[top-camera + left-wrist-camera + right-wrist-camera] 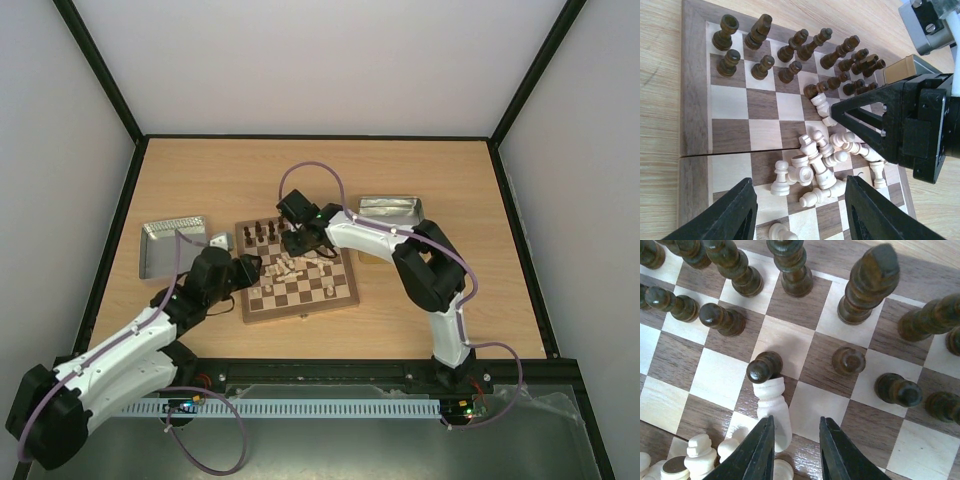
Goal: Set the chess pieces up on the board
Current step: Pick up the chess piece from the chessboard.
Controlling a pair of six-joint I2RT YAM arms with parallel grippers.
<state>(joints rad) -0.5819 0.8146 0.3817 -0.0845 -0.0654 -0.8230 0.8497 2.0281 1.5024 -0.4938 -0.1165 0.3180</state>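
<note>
The board (300,310) lies mid-table with dark chessmen standing along its far rows. Several pale chess pieces (288,266) lie tumbled in a heap near its middle, and one stands alone (330,290). My left gripper (252,267) hovers open at the board's left side. In the left wrist view that gripper (802,210) straddles the heap (815,162) from above without touching it. My right gripper (797,440) is open over a cream square, nothing between its fingers. A fallen pale piece (772,405) lies partly beneath its left finger, its end against a dark pawn (764,367).
A square metal tin (172,243) sits left of the board and another (390,210) at its far right. Dark chessmen (790,55) crowd the far rows close to the right gripper (900,125). Black frame rails edge the table.
</note>
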